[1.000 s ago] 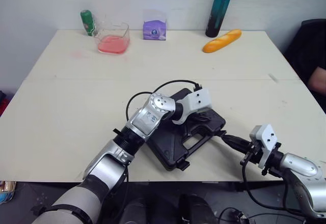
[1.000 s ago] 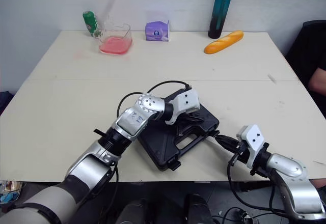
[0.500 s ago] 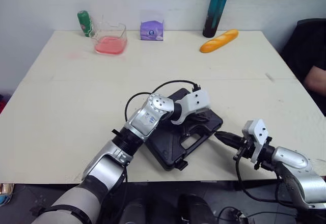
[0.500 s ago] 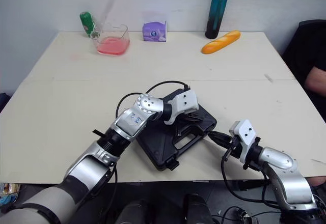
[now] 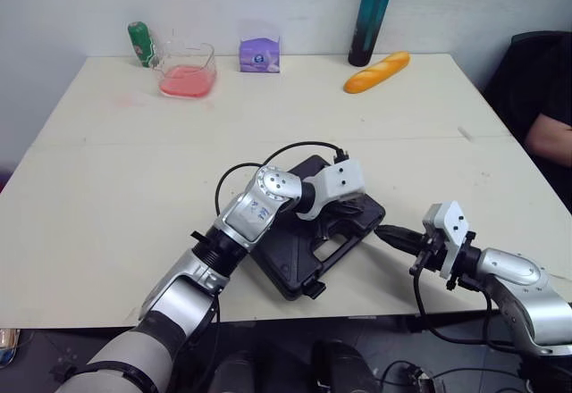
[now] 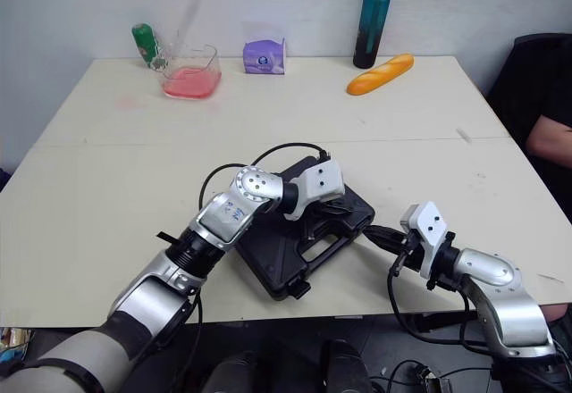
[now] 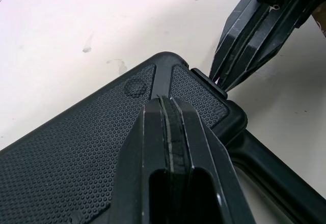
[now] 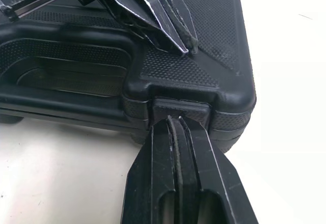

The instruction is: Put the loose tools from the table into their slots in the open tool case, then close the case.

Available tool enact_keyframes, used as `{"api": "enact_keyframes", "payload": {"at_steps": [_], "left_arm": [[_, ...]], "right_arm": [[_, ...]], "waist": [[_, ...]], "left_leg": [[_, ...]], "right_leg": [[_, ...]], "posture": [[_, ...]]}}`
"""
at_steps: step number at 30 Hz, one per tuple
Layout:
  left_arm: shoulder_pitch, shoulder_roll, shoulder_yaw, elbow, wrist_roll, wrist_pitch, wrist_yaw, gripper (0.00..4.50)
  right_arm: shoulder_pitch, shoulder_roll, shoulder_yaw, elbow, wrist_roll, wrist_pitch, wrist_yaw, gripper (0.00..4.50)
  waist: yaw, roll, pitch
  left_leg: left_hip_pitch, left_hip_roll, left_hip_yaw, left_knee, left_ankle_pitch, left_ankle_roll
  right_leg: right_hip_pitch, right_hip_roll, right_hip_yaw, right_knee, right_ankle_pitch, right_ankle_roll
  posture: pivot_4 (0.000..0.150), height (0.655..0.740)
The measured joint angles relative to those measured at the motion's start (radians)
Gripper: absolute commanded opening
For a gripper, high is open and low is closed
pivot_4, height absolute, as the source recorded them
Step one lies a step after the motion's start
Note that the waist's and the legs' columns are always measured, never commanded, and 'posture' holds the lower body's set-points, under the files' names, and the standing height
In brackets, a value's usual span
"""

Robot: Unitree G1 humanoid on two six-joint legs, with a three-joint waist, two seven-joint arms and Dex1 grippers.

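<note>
Case [image 5: 290, 268]: black, stippled lid. Table [image 5: 107, 188]: cream. Bottle [image 5: 362, 27]: teal, dark cap. Bread [image 5: 375, 71]: golden-orange. Tub [image 5: 211, 58]: clear, pink inside. Packet [image 5: 259, 54]: purple. Can [image 5: 139, 43]: green.

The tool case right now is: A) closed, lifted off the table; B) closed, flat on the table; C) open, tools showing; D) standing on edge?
B: the tool case lies flat, lid up, with the left gripper on the lid and the right gripper at its latch.

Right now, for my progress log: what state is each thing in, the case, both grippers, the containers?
Black plastic tool case: shut, lying flat.
Left gripper: shut, tips over the case's top.
Right gripper: shut, tips at the case's front edge.
Teal water bottle: upright, capped.
Clear square container: open-topped, pink contents.
</note>
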Motion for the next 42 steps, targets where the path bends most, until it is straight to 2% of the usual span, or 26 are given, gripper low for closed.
{"api": "enact_keyframes", "payload": {"at_steps": [6,10,13,21,24,32,42], "left_arm": [[0.052,-0.004,0.045,-0.045,-0.03,-0.036,-0.004,0.02],[0.094,0.022,0.086,-0.143,-0.092,-0.074,-0.053,0.02],[0.108,0.04,0.172,-0.24,-0.176,-0.083,-0.08,0.02],[0.296,0.258,0.263,-0.427,-0.284,-0.141,-0.216,0.02],[0.359,0.327,0.268,-0.48,-0.286,-0.146,-0.234,0.02],[0.478,0.4,0.222,-0.583,-0.253,-0.192,-0.238,0.02],[0.508,0.455,0.144,-0.632,-0.197,-0.169,-0.191,0.02]], "right_arm": [[-0.007,-0.012,-0.001,0.002,0.001,0.004,0.013,0.0],[0.025,-0.056,-0.009,-0.042,0.014,0.024,0.036,0.0],[0.056,-0.075,-0.009,-0.067,0.034,0.039,0.063,0.0],[0.151,-0.082,0.073,-0.151,0.04,0.014,0.157,0.0],[0.16,-0.082,0.112,-0.163,0.032,-0.002,0.172,0.0],[0.165,-0.089,0.197,-0.181,0.025,-0.013,0.217,0.0],[0.077,-0.074,0.265,-0.179,0.009,-0.012,0.234,0.0]], "waist": [[0.0,0.002,0.001],[0.008,0.008,0.01],[0.016,0.011,0.012],[0.019,0.011,0.014],[0.027,0.012,0.014],[0.027,0.011,0.015],[0.027,0.012,0.015]], "left_leg": [[-0.001,0.0,0.0,0.0,0.0,-0.001],[-0.005,-0.001,0.0,0.0,0.001,-0.002],[-0.006,-0.001,0.0,0.0,0.001,-0.002],[-0.005,-0.001,0.0,0.0,0.001,-0.001],[-0.005,-0.001,0.0,0.0,0.0,-0.001],[-0.006,-0.001,-0.001,0.0,0.0,-0.001],[-0.004,-0.001,-0.002,-0.001,-0.001,0.0]], "right_leg": [[-0.002,0.0,0.0,0.0,0.0,0.0],[-0.005,-0.001,0.0,0.0,0.0,0.0],[-0.006,-0.001,-0.001,-0.001,0.0,0.0],[-0.005,0.0,-0.001,0.0,0.0,0.0],[-0.005,0.0,-0.001,-0.001,0.0,0.0],[-0.005,-0.001,-0.001,-0.002,0.0,0.0],[-0.002,-0.001,-0.001,-0.002,0.0,-0.001]], "posture": [[0.15,0.7349],[0.15,0.7349],[0.15,0.7349],[0.15,0.7349],[0.15,0.7349],[0.15,0.7349],[0.15,0.7349]]}}
